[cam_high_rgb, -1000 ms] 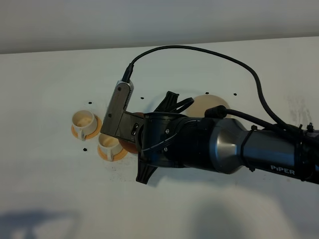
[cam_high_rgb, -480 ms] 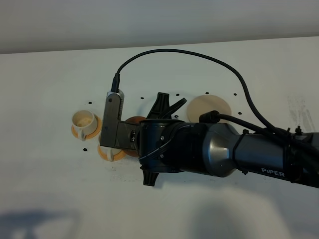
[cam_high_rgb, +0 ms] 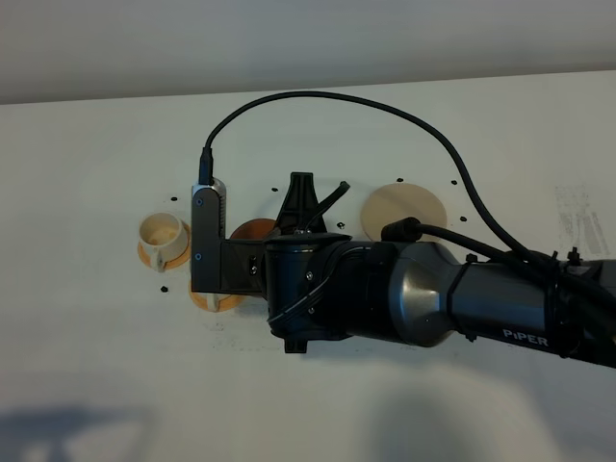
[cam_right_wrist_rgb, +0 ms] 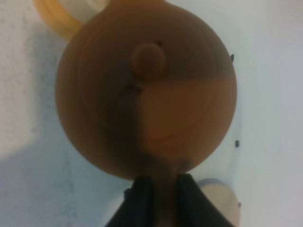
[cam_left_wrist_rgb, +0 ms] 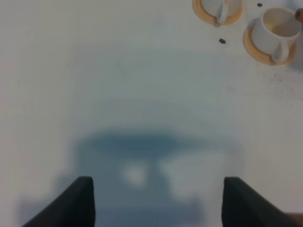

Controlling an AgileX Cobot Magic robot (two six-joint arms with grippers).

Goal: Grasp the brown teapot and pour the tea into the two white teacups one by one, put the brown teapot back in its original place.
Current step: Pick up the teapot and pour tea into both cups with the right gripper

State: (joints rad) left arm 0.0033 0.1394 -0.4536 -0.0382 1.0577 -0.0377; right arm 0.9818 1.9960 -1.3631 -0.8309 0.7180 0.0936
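- Currently the brown teapot (cam_right_wrist_rgb: 147,90) is off its cream-white coaster (cam_high_rgb: 404,205), which lies bare on the desk (cam_high_rgb: 96,366), well apart from the pot.
- Right pincer (cam_right_wrist_rgb: 158,194): clamped together on the pot's straight side handle. The handle stub shows between the two dark fingers in the right wrist view.
- Left pincer (cam_left_wrist_rgb: 158,182): fingers wide apart, nothing between them, hanging over bare desk away from the cups.
- Position: the pot is held just beside the second teacup (cam_left_wrist_rgb: 274,23), which sits on an orange saucer (cam_left_wrist_rgb: 253,45). A reddish sliver of the pot shows at the frame edge next to that cup's rim in the left wrist view. From above, the wrist camera housing covers most of this cup.
- The first teacup (cam_high_rgb: 162,231) stands clear on its own saucer, near the pot but not touching it.
- Progress, judged: grasp and lift are done, and the pouring stage is in hand at the second teacup. No tea stream or fill level can be read in either cup, so I cannot tell how many pours are complete. Any remaining pour and the return to the coaster are left.
- Orientation: the long axis runs from the handle through the lid knob, with the handle pointing back into the right pincer. The lid faces the wrist camera squarely. The spout is not clearly made out, and tilt cannot be judged.
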